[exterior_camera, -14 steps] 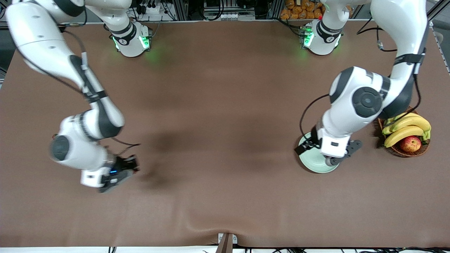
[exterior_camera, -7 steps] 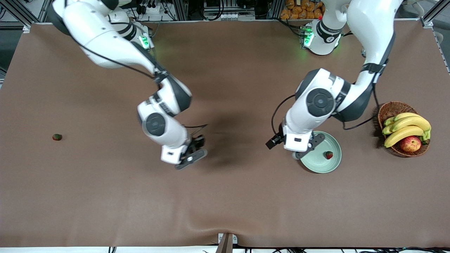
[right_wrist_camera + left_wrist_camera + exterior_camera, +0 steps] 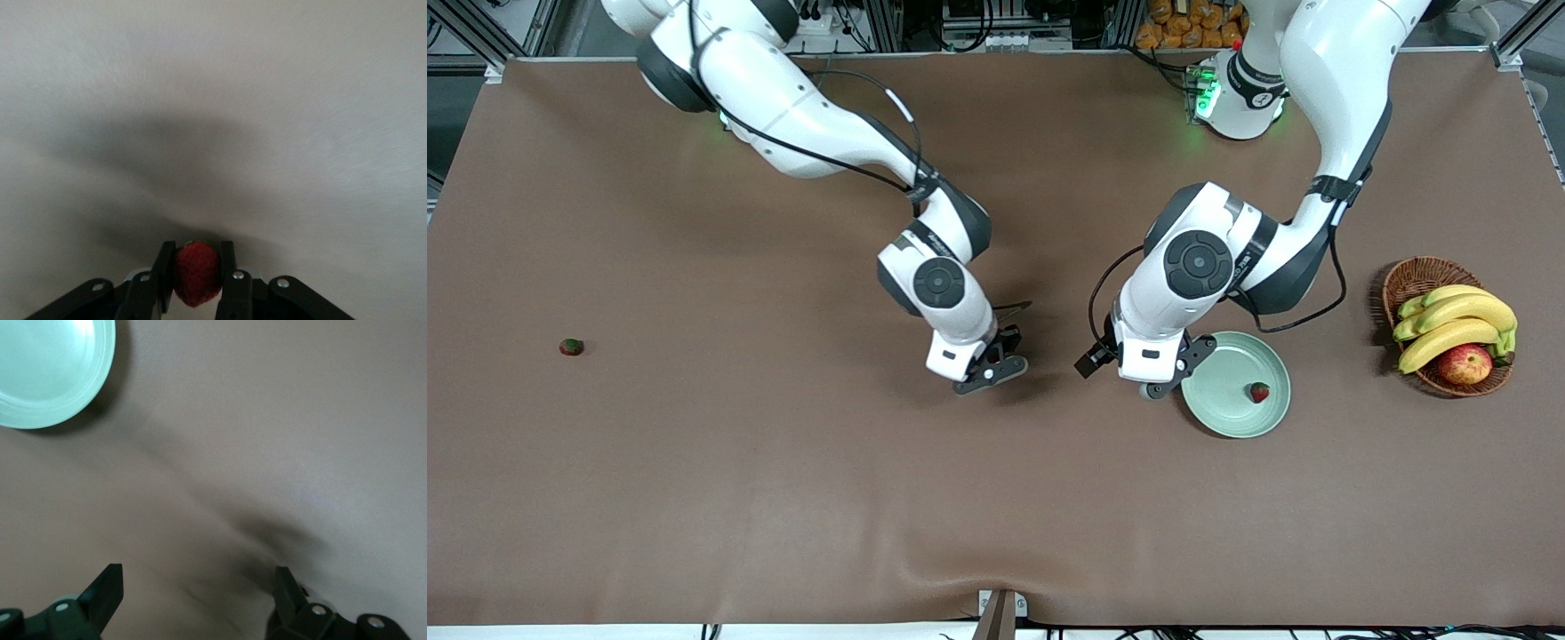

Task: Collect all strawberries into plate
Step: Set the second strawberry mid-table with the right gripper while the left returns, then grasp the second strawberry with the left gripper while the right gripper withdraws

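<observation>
Right gripper (image 3: 989,369) is low over bare brown counter (image 3: 783,498) mid-table, jaws clamped on a strawberry (image 3: 197,272). Left gripper (image 3: 1165,384) hangs at the plate's 9 o'clock edge, jaws apart with nothing between them. Plate (image 3: 1227,418) sits toward the left arm's end, with one berry (image 3: 1258,392) in it at about 3 o'clock from center. Third berry (image 3: 571,347) lies alone on the counter near the right arm's end. Basket (image 3: 1409,277) of bananas (image 3: 1458,311) and an apple (image 3: 1464,364) sits at the plate's 3 o'clock.
</observation>
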